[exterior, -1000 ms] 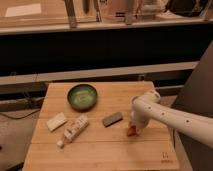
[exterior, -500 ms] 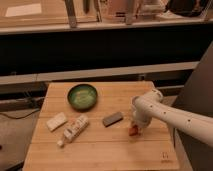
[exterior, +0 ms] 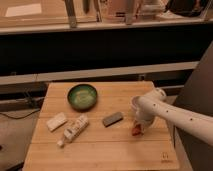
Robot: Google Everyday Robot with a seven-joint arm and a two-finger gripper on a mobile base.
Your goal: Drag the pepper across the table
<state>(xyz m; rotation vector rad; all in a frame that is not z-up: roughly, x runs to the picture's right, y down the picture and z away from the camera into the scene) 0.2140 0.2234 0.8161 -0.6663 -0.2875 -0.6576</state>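
The pepper (exterior: pixel 135 130) is a small orange-red item on the right part of the bamboo table (exterior: pixel 100 150), mostly hidden under my gripper. My gripper (exterior: pixel 137 123) hangs at the end of the white arm that reaches in from the right and is down over the pepper. The dark grey block (exterior: pixel 112 119) lies just left of it.
A green bowl (exterior: pixel 82 96) stands at the back middle of the table. A white bottle (exterior: pixel 72 130) lies on its side at the left, with a small white packet (exterior: pixel 56 121) beside it. A small dark mark (exterior: pixel 164 156) is near the front right corner.
The gripper and the pepper have shifted slightly to the right. The other things have not moved.
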